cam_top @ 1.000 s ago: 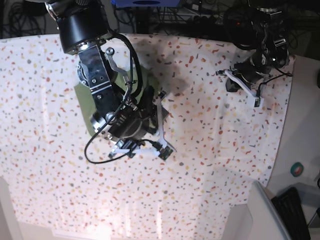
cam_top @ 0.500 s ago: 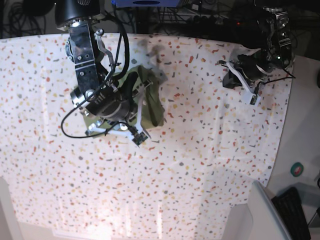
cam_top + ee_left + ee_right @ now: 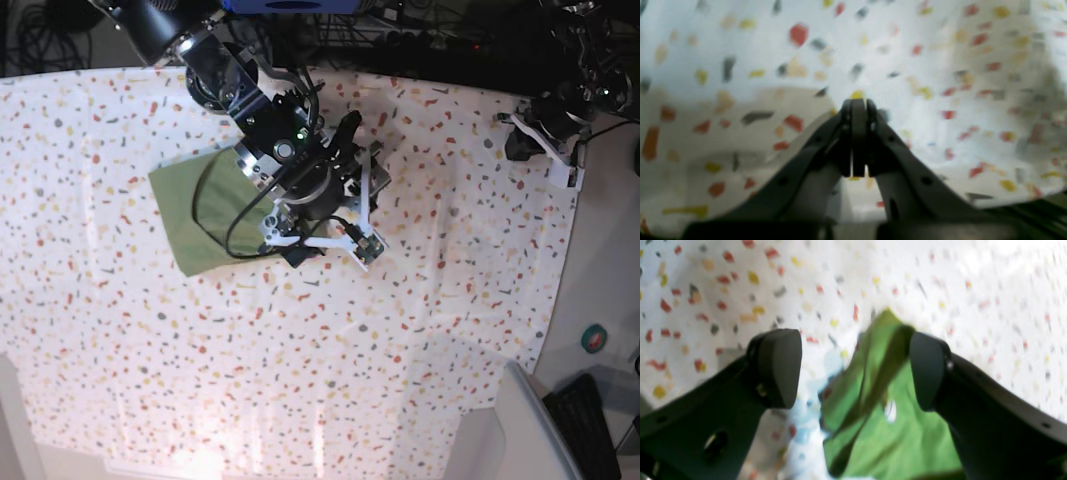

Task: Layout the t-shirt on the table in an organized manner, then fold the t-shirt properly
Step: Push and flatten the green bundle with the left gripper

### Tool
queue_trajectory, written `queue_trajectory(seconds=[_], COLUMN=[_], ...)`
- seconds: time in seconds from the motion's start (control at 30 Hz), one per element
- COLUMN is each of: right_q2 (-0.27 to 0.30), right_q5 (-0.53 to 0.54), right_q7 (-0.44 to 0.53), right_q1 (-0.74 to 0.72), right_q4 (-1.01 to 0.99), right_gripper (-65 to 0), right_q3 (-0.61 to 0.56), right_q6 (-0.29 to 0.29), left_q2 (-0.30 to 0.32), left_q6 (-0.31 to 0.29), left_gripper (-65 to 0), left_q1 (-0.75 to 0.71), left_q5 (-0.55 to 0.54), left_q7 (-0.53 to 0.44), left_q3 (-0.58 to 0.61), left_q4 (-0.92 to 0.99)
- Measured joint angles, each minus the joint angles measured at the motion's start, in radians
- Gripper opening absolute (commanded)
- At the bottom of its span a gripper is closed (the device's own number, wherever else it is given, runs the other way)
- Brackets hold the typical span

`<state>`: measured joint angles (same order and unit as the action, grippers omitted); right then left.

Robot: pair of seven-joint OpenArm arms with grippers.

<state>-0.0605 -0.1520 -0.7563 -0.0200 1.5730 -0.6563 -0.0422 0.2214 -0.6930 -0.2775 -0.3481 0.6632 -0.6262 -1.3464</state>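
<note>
From my remote station, my right gripper (image 3: 853, 370) hangs with its dark, rounded jaws spread wide over the t-shirt (image 3: 887, 426), whose soft olive-green cotton rumples between the fingertips (image 3: 780, 366), a small white tag showing; whether a pad touches the cloth, I cannot tell. The garment lies folded into a flat patch on the table (image 3: 420, 330), left of centre in the base view, under my right arm's cabled wrist. Farther off, at the speckled cloth's far right edge, my left gripper (image 3: 858, 133) has its jaws pressed together, empty.
</note>
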Motion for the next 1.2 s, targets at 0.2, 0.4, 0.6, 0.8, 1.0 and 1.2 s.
queue_trajectory(seconds=[0.2,0.4,0.6,0.8,1.0,1.2], right_q2=[0.0,0.0,0.0,0.003,0.001,-0.002], right_q5=[-0.009,-0.008,-0.005,-0.006,-0.005,-0.004], right_q7=[0.015,0.017,0.013,-0.05,-0.087,-0.084], right_q1=[-0.089,-0.124,-0.137,-0.137,-0.166,-0.202], right_q4=[-0.162,-0.243,-0.257,-0.176,-0.135,-0.157], right_gripper=[-25.2,-41.9,-65.0,-65.0,-65.0,-65.0], right_q3=[0.005,0.005,0.005,0.005,0.005,0.004], right_q6=[0.019,0.019,0.019,0.019,0.019,0.019], left_q2=[0.003,-0.003,-0.002,-0.007,-0.006,-0.006], left_q6=[0.003,0.003,0.004,0.003,0.003,0.004], left_gripper=[-65.0,-65.0,-65.0,-65.0,-65.0,-65.0], left_q1=[-0.024,-0.022,-0.022,-0.019,-0.019,-0.019], left_q5=[0.003,0.003,0.007,0.006,0.006,0.003], left_q7=[0.003,0.005,0.003,0.003,0.003,0.001], left_q3=[-0.018,-0.013,0.011,0.035,0.034,0.092], left_q4=[0.003,0.003,0.003,0.003,0.006,0.006])
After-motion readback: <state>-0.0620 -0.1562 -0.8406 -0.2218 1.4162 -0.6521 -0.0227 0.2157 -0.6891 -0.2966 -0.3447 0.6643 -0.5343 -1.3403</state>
